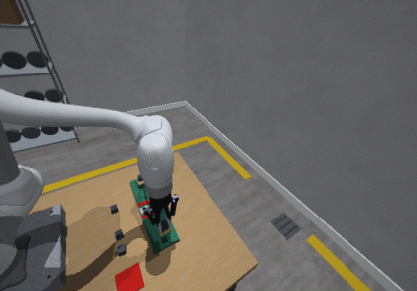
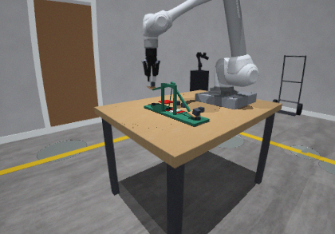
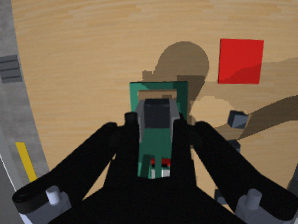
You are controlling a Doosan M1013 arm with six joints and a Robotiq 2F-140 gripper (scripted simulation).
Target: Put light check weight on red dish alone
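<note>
My gripper (image 1: 163, 221) hangs over the near end of the green rocker balance. It is shut on a dark check weight (image 3: 158, 112), held just above the tan pan (image 1: 169, 231). In the exterior view the gripper (image 2: 151, 77) stands a little above that raised pan (image 2: 151, 87). Three more dark weights lie on the table to the left of the balance: one (image 1: 114, 208), a second (image 1: 119, 234) and a third (image 1: 121, 249). The flat red dish (image 1: 130, 278) lies right side up near the table's front edge and is empty; it also shows in the wrist view (image 3: 241, 60). The balance's far pan shows past my arm, with another dark weight on it.
The robot's grey base (image 1: 35, 250) stands on the table's left side. The table's right edge (image 1: 218, 211) runs close to the balance. A shelf rack (image 1: 30, 67) stands off the table at the back left.
</note>
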